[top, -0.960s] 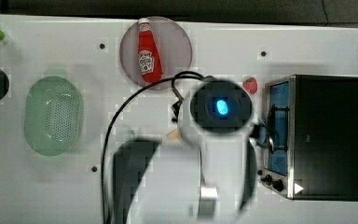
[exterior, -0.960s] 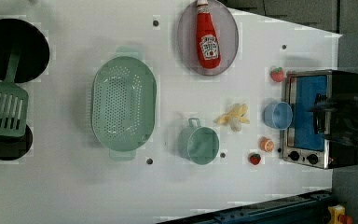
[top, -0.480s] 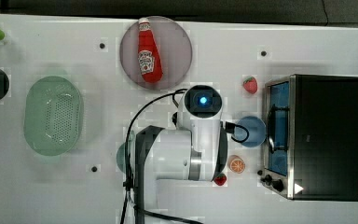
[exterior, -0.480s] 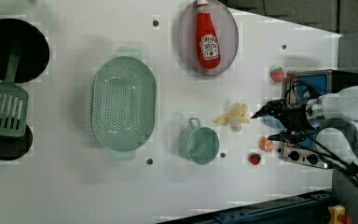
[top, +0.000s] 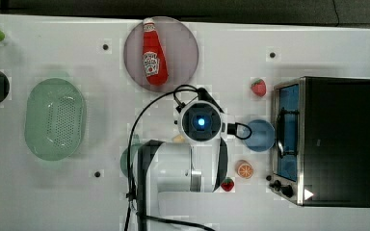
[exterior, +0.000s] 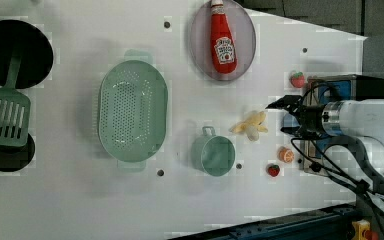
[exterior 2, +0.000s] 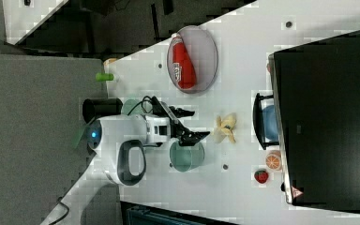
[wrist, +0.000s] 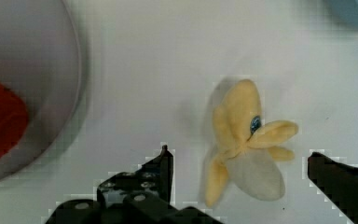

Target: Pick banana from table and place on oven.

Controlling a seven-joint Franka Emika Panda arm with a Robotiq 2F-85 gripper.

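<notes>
from my screen the desk looks smooth, matt white. the banana seems soft, matt plastic or foam. the oven has a matt black top, a brushed-metal frame and glossy bluish glass. the colander looks like perforated plastic.

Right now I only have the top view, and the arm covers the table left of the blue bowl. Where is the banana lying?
Observer: In the left view, the banana lies flat on the white table, up and to the right of the green cup.
Operator: Are the jaws open?
Observer: Yes. The gripper is wide open, and the wrist view shows one finger on each side of the banana.
Operator: Is it touching the banana yet?
Observer: No. In the wrist view, white table shows between the fingers and the peel flaps on both sides.
</notes>
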